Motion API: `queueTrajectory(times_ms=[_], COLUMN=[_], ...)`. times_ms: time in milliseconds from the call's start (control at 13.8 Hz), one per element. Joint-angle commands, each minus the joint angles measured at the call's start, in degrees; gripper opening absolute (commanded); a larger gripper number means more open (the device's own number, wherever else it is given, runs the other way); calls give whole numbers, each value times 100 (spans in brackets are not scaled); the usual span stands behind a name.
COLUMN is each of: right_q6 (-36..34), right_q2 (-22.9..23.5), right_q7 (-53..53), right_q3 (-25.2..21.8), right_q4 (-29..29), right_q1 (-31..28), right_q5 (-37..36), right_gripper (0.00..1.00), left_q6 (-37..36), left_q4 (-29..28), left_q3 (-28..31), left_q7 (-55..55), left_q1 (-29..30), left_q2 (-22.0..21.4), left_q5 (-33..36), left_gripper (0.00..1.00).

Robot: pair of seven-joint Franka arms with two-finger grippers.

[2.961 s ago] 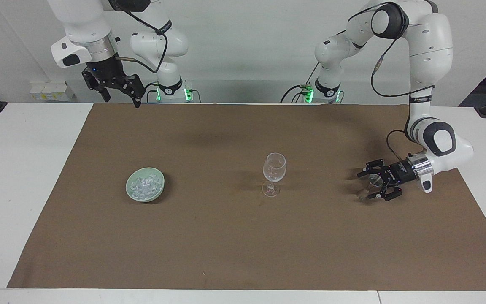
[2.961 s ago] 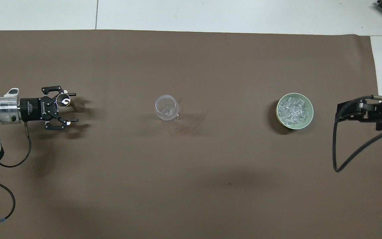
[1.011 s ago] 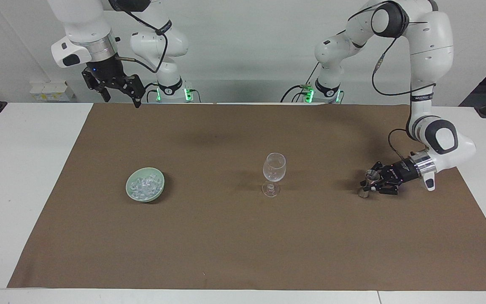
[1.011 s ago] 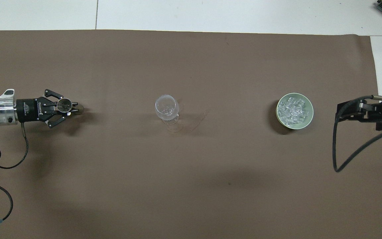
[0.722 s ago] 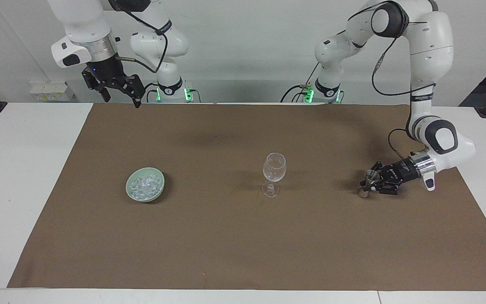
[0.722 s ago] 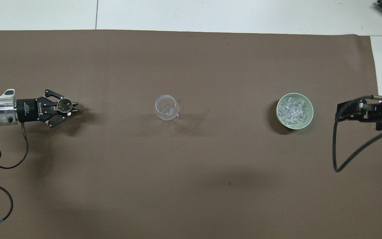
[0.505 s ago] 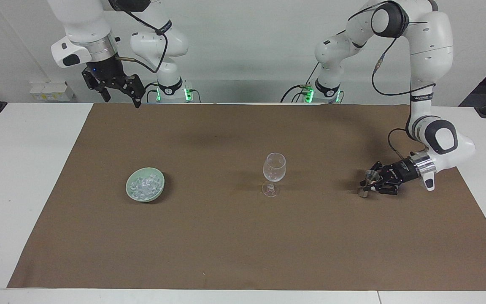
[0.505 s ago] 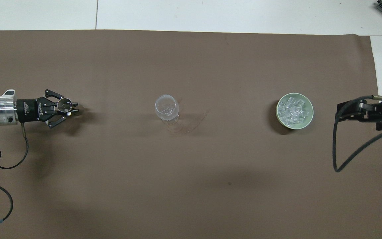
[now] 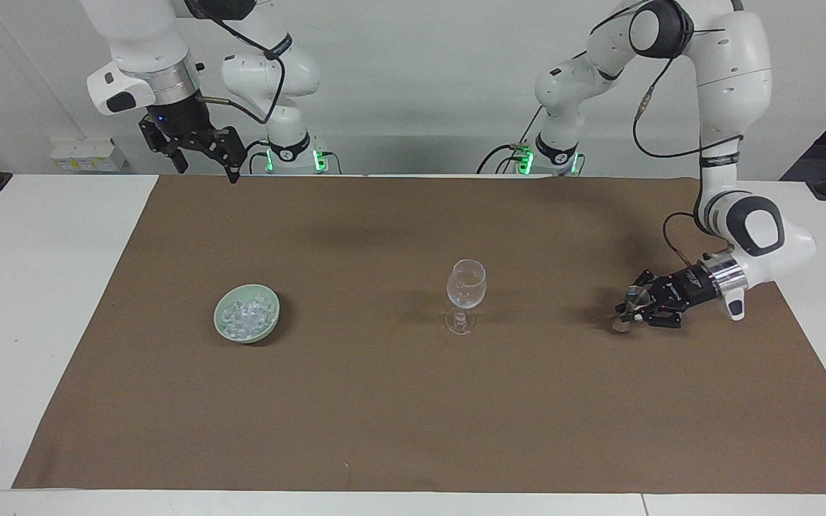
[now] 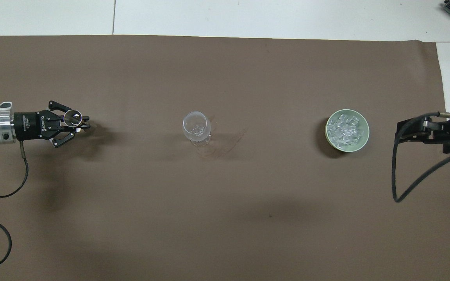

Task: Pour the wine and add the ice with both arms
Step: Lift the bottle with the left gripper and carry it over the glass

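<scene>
the left pincer (image 9: 632, 304) sits low over the brown mat (image 9: 413, 401) at the left arm's end of the surface (image 9: 33, 287). its fingertips are clamped on a small metal measuring cup (image 9: 631, 294), an hourglass-shaped jigger held at its narrow waist. in the overhead view the cup's round open mouth (image 10: 71, 117) faces upward between the links of the left pincer (image 10: 77, 124). the foot of the cup is at or just above the mat; contact cannot be told.

the right pincer (image 9: 205, 163) hangs high over the mat, at the right arm's end of the surface. its two fingers stand apart and hold nothing. the right arm waits. in the overhead view only part of the right pincer (image 10: 424, 130) shows, at the picture's edge, beside the bowl.

the wine glass (image 9: 465, 294) stands upright near the middle of the mat, between the cup and the bowl. it is clear, stemmed, and well apart from both pincers.

the ice (image 9: 245, 315) is a heap of small clear chunks inside a pale green bowl (image 9: 269, 326). the bowl rests on the mat toward the right arm's end of the surface, well apart from the wine glass. in the overhead view the ice (image 10: 346, 129) fills most of the bowl (image 10: 365, 137).
</scene>
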Motion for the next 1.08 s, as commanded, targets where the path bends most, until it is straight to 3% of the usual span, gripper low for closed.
queueTrajectory(times_ms=[0, 1011], right_q6=[-30, -30], right_q2=[-92, -92], right_q7=[-167, -167], right_q3=[15, 15], right_q4=[-73, -73], right_q1=[-78, -78], right_q5=[141, 141], right_gripper=[100, 100], left_q6=[185, 405], left_q4=[-140, 80], left_q3=[72, 46], left_q7=[-555, -2904], left_q1=[-384, -1659], left_q2=[-471, -1536], left_q5=[-47, 331], left_gripper=[0, 0])
